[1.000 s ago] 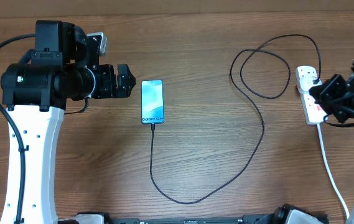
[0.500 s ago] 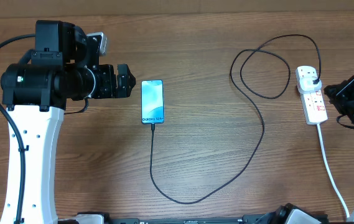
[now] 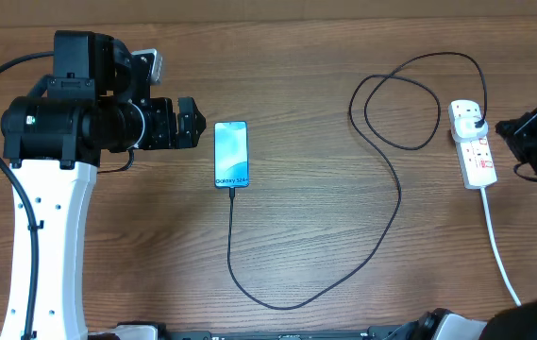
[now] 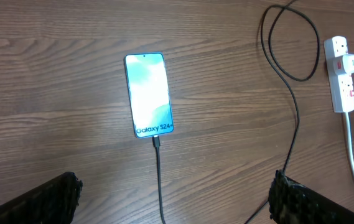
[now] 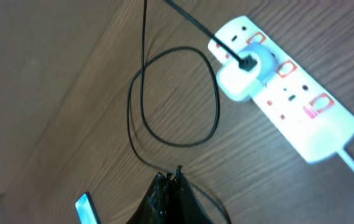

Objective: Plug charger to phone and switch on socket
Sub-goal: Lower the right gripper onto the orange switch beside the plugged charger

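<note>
The phone [image 3: 231,154] lies flat at centre left, screen lit and reading "Galaxy S24" [image 4: 149,94]. The charger's thin black cable [image 3: 395,203] has its tip in the phone's bottom edge [image 4: 157,142]. It loops across the table to a white adapter [image 5: 242,74] plugged into the socket [image 3: 473,144], a white strip with red markings [image 5: 292,99]. My left gripper [image 3: 195,123] is open and empty, just left of the phone [image 4: 173,205]. My right gripper [image 3: 509,132] is shut and empty, just right of the socket, apart from it [image 5: 172,179].
The socket's white cord [image 3: 499,255] runs to the front right edge. The black cable makes a loop [image 3: 400,104] left of the socket and a long bend near the front edge [image 3: 277,304]. The table is brown wood.
My right gripper has drawn back from over the socket to the right, leaving the strip fully in view. The left arm, phone and cable have not moved.
</note>
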### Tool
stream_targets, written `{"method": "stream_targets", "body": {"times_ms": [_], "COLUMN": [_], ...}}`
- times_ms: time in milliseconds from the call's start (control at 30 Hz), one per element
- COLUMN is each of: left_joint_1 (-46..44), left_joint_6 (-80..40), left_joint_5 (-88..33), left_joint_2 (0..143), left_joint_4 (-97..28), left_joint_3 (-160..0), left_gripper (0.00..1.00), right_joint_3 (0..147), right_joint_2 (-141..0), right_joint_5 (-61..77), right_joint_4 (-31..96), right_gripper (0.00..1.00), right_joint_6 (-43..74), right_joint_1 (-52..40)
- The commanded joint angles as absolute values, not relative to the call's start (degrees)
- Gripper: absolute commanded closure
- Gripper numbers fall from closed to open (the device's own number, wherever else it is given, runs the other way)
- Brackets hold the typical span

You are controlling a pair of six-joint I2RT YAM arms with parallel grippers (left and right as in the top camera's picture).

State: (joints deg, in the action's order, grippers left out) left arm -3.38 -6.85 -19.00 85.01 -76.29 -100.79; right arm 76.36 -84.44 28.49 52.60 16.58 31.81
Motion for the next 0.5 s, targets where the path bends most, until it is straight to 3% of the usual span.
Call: {"method": "stream_targets", "body": {"times_ms": [0, 467], "left_joint_1": [-3.4, -3.4], "left_joint_6": [-6.2, -6.2], "left_joint_5": [-18.9, -18.9], "left_joint_2": [84.3, 84.3], "left_joint_4": [-76.1, -76.1], "left_joint_3": [-101.7, -101.7], "left_gripper": [0.01, 0.00], "right_joint_3": [76.1, 76.1], "right_joint_2": [-87.4, -101.3], "right_joint_5": [31.6, 38.5], "right_joint_4": [50.1, 40.7], "right_gripper": [0.96, 0.96], "right_joint_6": [18.0, 21.3], "right_joint_1": [32.2, 40.0]}}
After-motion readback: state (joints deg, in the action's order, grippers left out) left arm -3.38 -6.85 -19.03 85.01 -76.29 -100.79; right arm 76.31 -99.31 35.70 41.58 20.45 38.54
